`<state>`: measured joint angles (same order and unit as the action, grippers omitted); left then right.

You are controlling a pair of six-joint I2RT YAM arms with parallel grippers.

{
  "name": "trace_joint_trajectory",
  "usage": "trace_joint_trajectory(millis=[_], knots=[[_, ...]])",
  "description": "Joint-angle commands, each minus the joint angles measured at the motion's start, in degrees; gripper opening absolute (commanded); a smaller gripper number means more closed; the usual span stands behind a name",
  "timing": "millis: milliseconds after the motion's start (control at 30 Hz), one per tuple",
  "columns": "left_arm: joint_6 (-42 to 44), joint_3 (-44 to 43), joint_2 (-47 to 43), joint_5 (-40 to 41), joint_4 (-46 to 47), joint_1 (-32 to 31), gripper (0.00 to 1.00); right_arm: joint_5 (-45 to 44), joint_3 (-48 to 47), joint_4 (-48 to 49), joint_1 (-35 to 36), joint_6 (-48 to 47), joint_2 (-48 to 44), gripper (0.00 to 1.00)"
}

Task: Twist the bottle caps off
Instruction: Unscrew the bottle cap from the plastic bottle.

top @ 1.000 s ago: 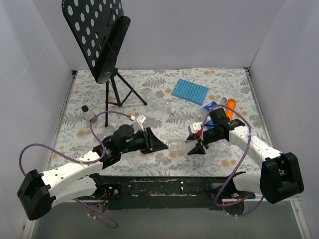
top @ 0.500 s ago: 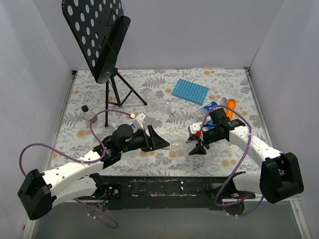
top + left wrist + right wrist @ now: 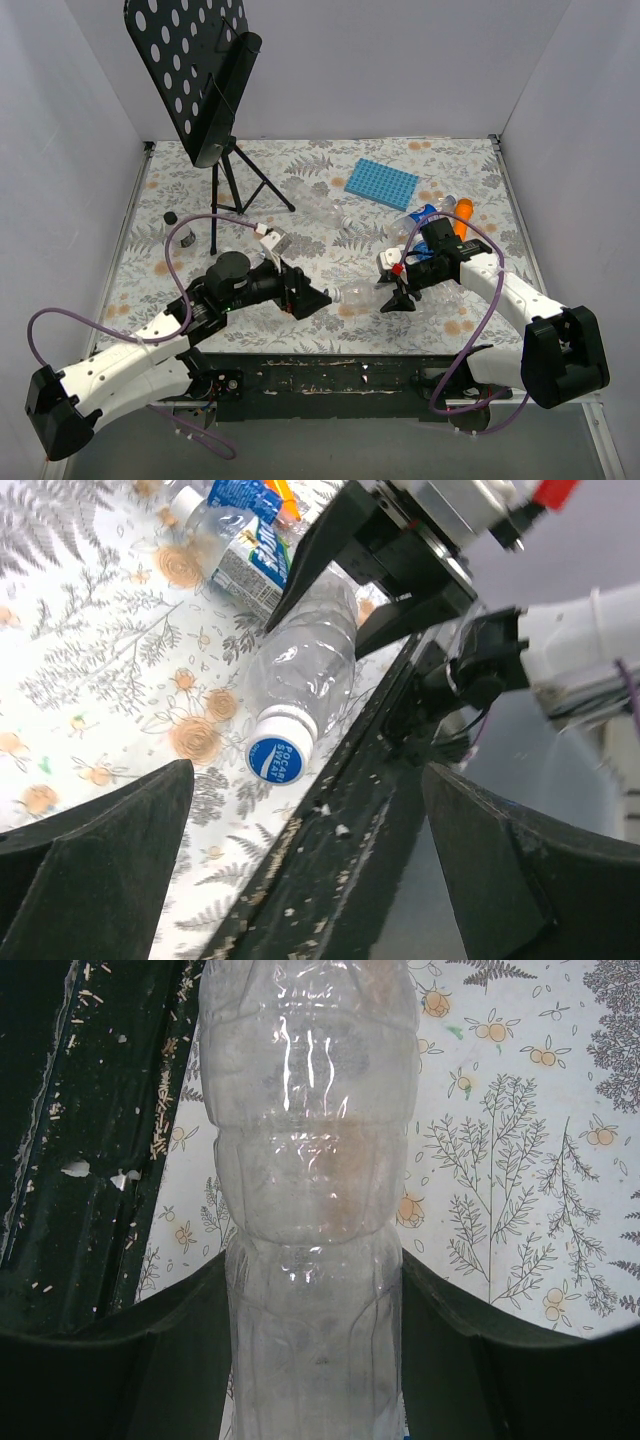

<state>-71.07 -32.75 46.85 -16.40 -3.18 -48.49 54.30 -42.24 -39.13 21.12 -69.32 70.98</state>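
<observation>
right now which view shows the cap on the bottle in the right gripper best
Left wrist: the cap faces the lens, its blue printed top sharp. Top external shows it only as a pale speck at the end of the bottle. Right wrist shows just the bottle's body, no cap.

1. The counter (image 3: 330, 160) carries everything but the held bottle; both arms reach onto it from its near edge.
2. The bottle (image 3: 358, 293) is held on its side above the counter's near edge, right of centre. Its body sits between the right fingers (image 3: 130, 1380), one on either side.
3. The cap (image 3: 280, 758) sits on the bottle's left end, facing the left fingers (image 3: 110, 860), which stand to its left and apart from it.
4. The labelled bottles (image 3: 250, 565) lie on the counter just behind the right fingers.
5. The tray (image 3: 381, 183) rests farther back, right of centre.
6. The stand (image 3: 215, 90) rises at the rear left, well left of the tray.
7. A further bottle (image 3: 318, 208) lies between the stand and the tray.
</observation>
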Motion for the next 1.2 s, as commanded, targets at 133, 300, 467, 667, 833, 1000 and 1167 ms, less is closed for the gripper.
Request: trace_joint_trajectory(millis=[133, 300, 467, 667, 833, 1000, 1167], knots=[[37.4, 3.2, -5.5, -11.6, 5.8, 0.2, 0.98, 1.4, -0.2, -1.1, 0.0, -1.1, -0.8, 0.07], [44.4, 0.7, 1.6, -13.9, 7.4, 0.2, 0.98, 1.3, -0.2, -1.0, -0.1, -1.1, -0.8, 0.07], [45.8, -0.1, 7.2, -14.0, 10.1, 0.2, 0.93, 1.3, -0.2, -1.1, -0.1, -1.1, -0.8, 0.07], [44.6, 0.1, 8.9, -14.6, 12.1, 0.1, 0.82, 1.2, -0.2, -1.1, -0.1, -1.2, -0.8, 0.07], [43.6, 0.2, 10.3, -15.1, 12.2, 0.1, 0.66, 1.2, -0.2, -1.2, 0.0, -1.2, -0.6, 0.07], [43.1, -0.2, 11.4, -15.5, 11.7, 0.1, 0.55, 1.2, -0.2, -1.1, 0.0, -1.1, -0.7, 0.07], [42.3, -0.6, 11.5, -15.8, 11.4, 0.1, 0.35, 1.2, -0.2, -1.1, 0.0, -1.2, -0.6, 0.07]])
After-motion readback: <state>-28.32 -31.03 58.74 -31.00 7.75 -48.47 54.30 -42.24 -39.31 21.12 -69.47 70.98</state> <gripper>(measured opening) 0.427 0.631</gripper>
